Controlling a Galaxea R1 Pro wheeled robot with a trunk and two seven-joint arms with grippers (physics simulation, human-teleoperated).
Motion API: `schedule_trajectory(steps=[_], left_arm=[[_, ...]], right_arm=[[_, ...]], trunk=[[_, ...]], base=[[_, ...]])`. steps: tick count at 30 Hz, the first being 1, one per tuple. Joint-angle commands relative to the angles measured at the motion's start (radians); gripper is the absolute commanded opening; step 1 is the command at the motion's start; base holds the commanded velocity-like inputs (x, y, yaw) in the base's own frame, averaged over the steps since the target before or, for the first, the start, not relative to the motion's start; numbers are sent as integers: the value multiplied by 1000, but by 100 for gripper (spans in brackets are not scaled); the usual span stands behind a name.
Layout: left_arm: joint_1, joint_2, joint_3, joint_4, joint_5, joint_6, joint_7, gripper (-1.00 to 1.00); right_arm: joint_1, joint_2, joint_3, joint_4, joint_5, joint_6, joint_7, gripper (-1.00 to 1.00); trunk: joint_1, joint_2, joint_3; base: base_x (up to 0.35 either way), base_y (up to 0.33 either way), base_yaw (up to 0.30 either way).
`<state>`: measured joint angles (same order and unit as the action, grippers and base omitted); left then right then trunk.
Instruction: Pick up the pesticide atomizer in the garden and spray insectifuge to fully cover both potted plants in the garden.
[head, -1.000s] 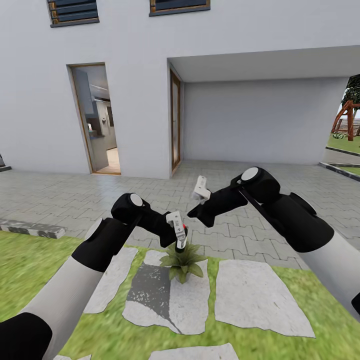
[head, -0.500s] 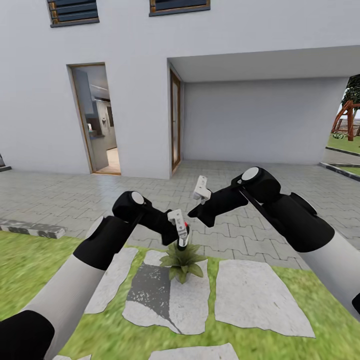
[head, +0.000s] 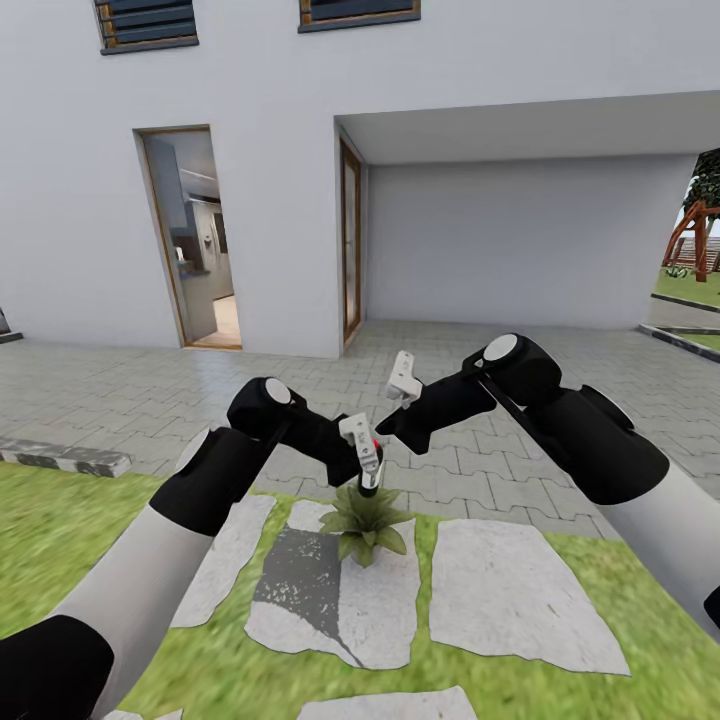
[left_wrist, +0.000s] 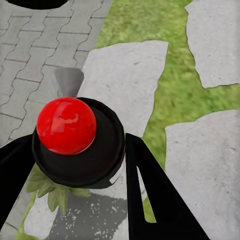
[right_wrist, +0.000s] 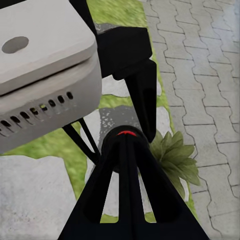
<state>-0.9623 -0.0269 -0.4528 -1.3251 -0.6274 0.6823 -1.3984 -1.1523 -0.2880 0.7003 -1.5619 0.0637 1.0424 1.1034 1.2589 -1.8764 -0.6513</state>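
a: where is the bottle right now?

b: clamped in my left gripper (head: 362, 462). in my left wrist view the pesticide atomizer (left_wrist: 82, 150) sits upright between my two dark fingers (left_wrist: 150, 195), red button (left_wrist: 66, 125) on top, grey nozzle (left_wrist: 69, 81) pointing out over the stepping stone (head: 320, 590).

a: and the plant?

b: one potted plant (head: 365, 522) is directly under the bottle, standing on that stone at the edge of the lawn (head: 60, 540). its leaves show just below the bottle's base in my wrist view too.

a: what about your other side?

b: my right gripper (head: 402, 377) hangs a little above and beside the left one, holding nothing. in its wrist view its two fingers are closed together, their tips over the red cap.

a: so how do you do this well?

b: my judgement: the nozzle seems to aim past the rosette rather than into it. i'd tip or draw back the left wrist until the nozzle looks at the leaves, keep the grip firm so the bottle doesn't twist, then bring the right finger straight down on the button. press centred, or the round cap may slip sideways.

a: and after?

b: sweep across the whole rosette; the second plant remains to be done.
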Motion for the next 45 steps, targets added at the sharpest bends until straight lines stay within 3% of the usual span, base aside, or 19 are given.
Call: schedule_trajectory(steps=[1, 45], left_arm=[[-2, -1, 1, -1, -8, 11, -8, -100], [-21, -3, -2, -1, -4, 31, -8, -100]], right_arm=[[-1, -1, 1, -1, 7, 5, 7, -100], [-19, -39, -4, -1, 7, 5, 7, -100]], trunk=[[0, -1, -1], [0, -1, -1]], base=[[0, 0, 0], [0, 0, 0]])
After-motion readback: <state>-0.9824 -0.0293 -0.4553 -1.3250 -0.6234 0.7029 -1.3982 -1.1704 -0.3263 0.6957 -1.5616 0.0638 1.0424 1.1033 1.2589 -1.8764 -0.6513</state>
